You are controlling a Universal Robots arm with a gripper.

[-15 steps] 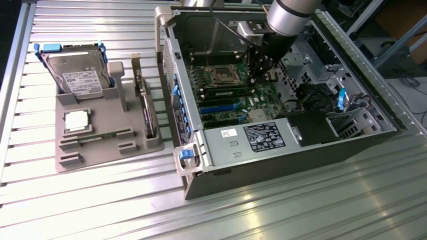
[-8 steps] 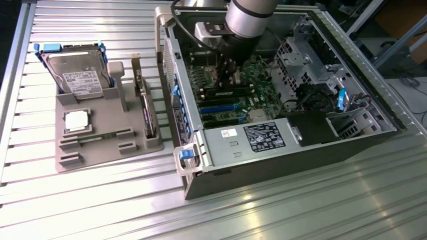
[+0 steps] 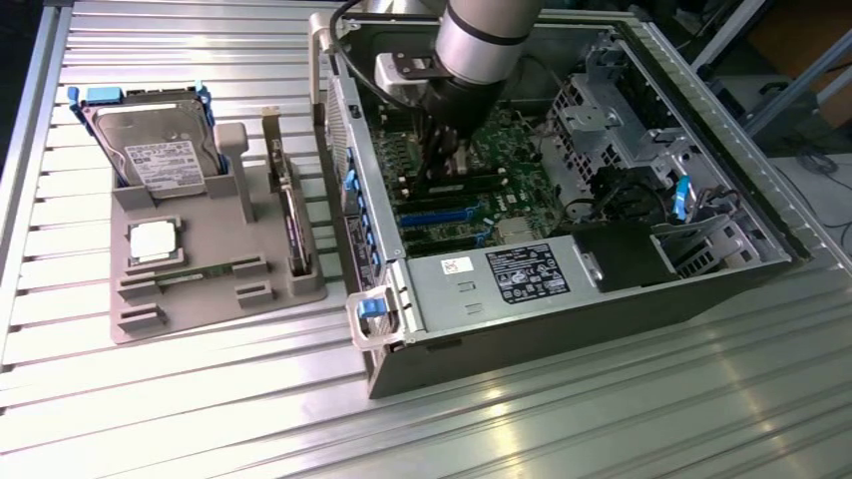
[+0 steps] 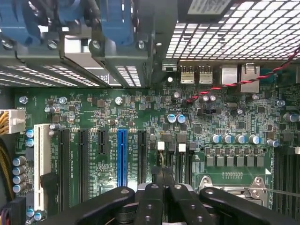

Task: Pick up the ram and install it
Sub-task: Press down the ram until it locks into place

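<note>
1. Ribbed metal counter (image 3: 560,419) in the exterior view: grey tray (image 3: 147,324) beside an open PC case (image 3: 586,289). A thin green stick in the tray, likely another ram (image 3: 200,271), lies well apart from the gripper (image 3: 444,175), which is down inside the case.
2. Wrist view: gripper (image 4: 164,174) fully closed over the motherboard (image 4: 93,117) slots, with nothing clearly pinched. Judged: ram in its slot, being pressed in.

surface: ribbed metal table (image 3: 560,419) | light: glare | corner: frame struts (image 3: 799,70)
</note>
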